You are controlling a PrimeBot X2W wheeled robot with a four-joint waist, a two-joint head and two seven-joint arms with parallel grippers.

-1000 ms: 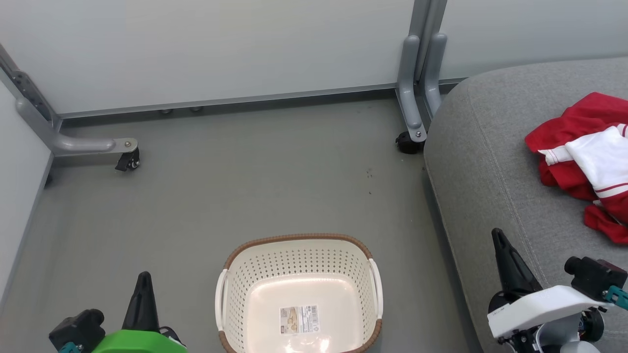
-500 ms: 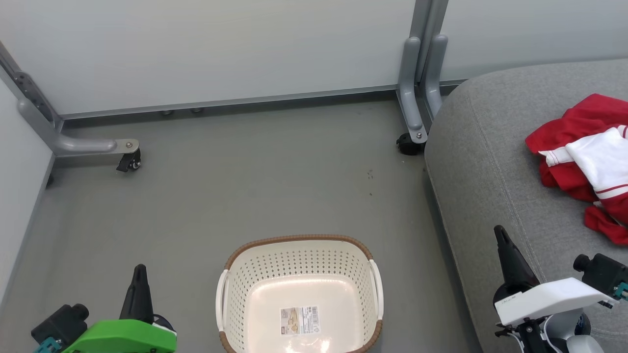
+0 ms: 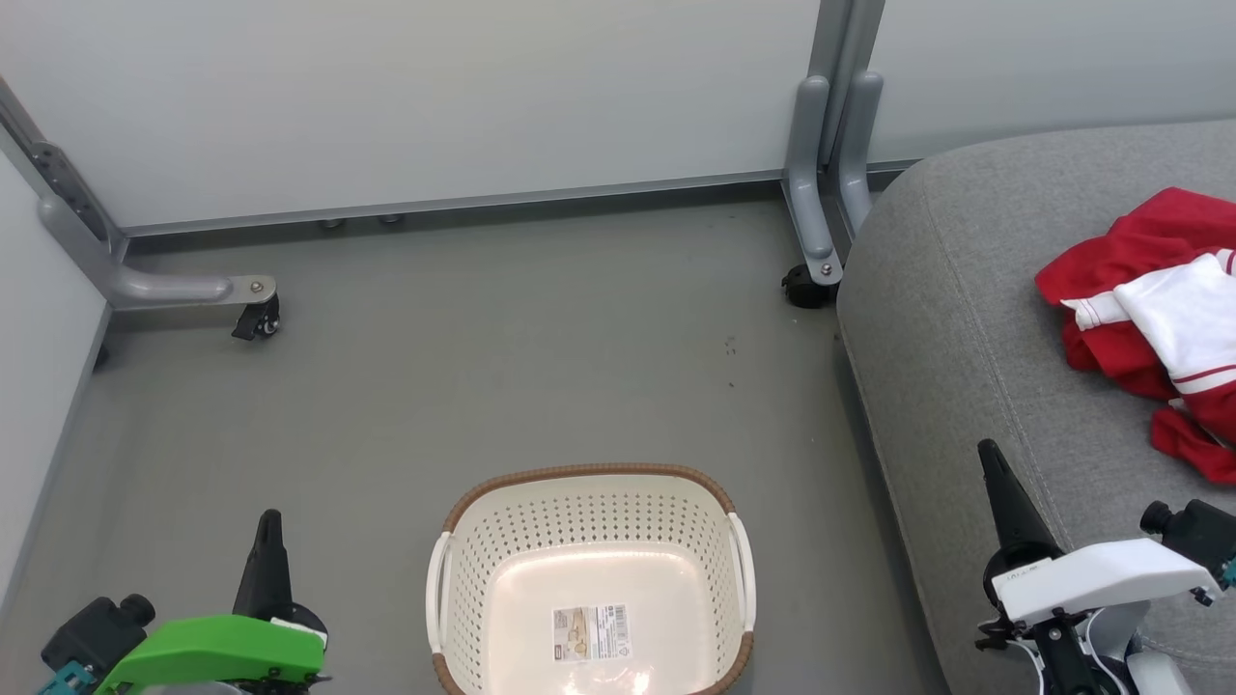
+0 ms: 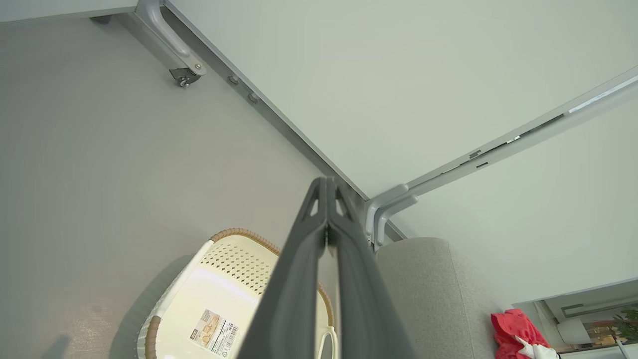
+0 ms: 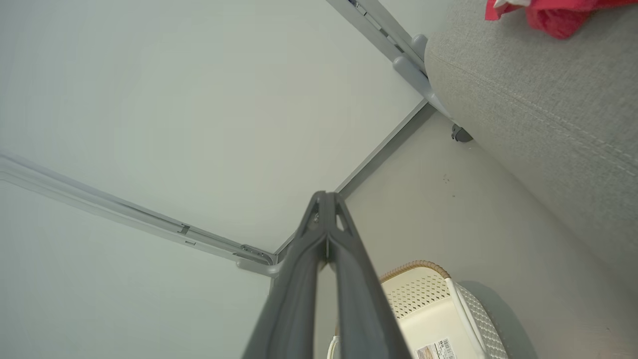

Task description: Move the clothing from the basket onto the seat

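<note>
The basket (image 3: 579, 471) holds only its label (image 3: 590, 631); the clothing (image 3: 1154, 314) lies on the seat (image 3: 966, 328), so the task looks done. Left gripper (image 3: 267, 523) and right gripper (image 3: 989, 458) are clenched, empty

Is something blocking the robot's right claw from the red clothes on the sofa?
No, nothing visible is. Only bare grey seat lies between the right claw and the clothing, which already lies on it. The basket holds no clothes.

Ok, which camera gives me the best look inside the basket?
Head view: the basket shows nearly whole from above, floor bare but for a label. Left wrist view has it partly behind the left gripper; right wrist view catches one corner.
</note>
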